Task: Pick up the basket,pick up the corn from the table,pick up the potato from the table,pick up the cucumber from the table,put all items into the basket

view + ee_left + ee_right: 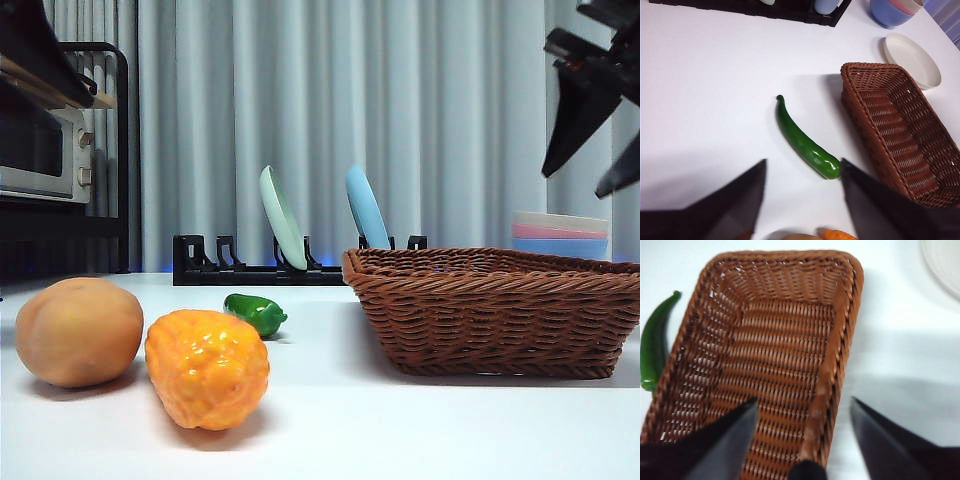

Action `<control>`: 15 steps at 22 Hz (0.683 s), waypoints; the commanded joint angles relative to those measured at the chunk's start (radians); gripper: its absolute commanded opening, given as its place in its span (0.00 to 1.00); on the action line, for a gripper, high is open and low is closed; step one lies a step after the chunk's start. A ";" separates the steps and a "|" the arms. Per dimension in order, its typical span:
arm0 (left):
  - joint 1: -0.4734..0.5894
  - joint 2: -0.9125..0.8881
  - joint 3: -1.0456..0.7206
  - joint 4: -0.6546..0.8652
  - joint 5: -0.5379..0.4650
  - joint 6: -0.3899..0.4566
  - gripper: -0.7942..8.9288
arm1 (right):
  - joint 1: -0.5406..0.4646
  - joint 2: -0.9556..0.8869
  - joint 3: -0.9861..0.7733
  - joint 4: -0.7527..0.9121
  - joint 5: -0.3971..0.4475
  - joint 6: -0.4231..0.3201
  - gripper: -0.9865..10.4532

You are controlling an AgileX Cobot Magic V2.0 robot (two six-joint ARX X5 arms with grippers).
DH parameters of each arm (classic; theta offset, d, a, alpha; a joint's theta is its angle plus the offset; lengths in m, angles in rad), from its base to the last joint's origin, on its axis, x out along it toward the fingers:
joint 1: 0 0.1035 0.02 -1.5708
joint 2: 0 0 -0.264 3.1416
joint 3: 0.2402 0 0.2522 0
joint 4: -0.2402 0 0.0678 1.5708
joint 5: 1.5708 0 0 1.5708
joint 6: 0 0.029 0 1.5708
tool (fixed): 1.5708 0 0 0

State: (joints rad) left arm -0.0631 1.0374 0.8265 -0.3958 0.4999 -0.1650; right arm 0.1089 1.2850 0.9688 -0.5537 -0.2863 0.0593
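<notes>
The dark reddish-brown wicker basket point(495, 310) point(900, 135) point(785, 350) stands empty at the right of the table. My right gripper point(597, 150) point(802, 440) hangs open above it, its jaws to either side of one long rim. The tan potato point(78, 332) and the bumpy orange-yellow corn point(207, 366) lie at the front left. Behind them lies the green cucumber point(256, 312) point(802, 140) point(652, 350), just left of the basket. My left gripper point(802, 200) is open above the table at the far left, holding nothing.
A black dish rack point(250, 270) with two upright plates stands at the back. Stacked bowls point(560, 235) point(895, 10) and a white plate point(912, 60) sit behind the basket. A microwave on a shelf point(40, 150) is at the far left.
</notes>
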 commanded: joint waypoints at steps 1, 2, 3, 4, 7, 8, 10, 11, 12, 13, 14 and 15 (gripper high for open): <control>-0.004 0.003 0.000 0.006 0.000 0.011 0.46 | -0.004 0.047 0.002 0.023 0.005 -0.008 0.47; -0.004 0.003 0.000 0.006 -0.001 0.011 0.46 | -0.004 0.065 0.002 0.033 0.005 -0.007 0.47; -0.004 0.003 0.000 0.005 -0.001 0.011 0.46 | -0.004 0.084 0.002 0.045 0.004 -0.004 0.47; -0.004 0.003 0.000 0.005 -0.001 0.011 0.46 | -0.005 0.117 0.003 0.061 0.004 -0.004 0.47; -0.004 0.006 0.000 0.005 -0.001 0.011 0.46 | -0.005 0.230 0.003 0.091 -0.004 0.003 0.35; -0.004 0.007 0.000 0.005 -0.001 0.009 0.46 | -0.005 0.263 0.003 0.101 -0.005 0.006 0.35; -0.004 0.008 0.000 0.005 -0.001 0.008 0.46 | -0.005 0.313 0.003 0.104 -0.045 0.018 0.25; -0.004 0.009 0.000 0.006 -0.001 0.008 0.46 | -0.008 0.325 0.003 0.103 -0.085 0.020 0.14; -0.005 0.009 0.000 0.006 -0.001 0.008 0.46 | -0.011 0.325 0.003 0.103 -0.105 0.026 0.07; -0.010 0.013 0.000 0.010 -0.001 0.008 0.46 | -0.011 0.321 0.004 0.105 -0.106 0.041 0.08; -0.018 0.019 0.000 0.013 -0.001 0.005 0.46 | -0.011 0.313 0.007 0.104 -0.105 0.052 0.08; -0.029 0.035 0.006 0.012 -0.001 0.004 0.46 | -0.012 0.304 0.015 0.102 -0.106 0.064 0.08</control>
State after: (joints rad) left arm -0.0875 1.0622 0.8299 -0.3885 0.4988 -0.1650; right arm 0.0982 1.5944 0.9752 -0.4561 -0.3927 0.1204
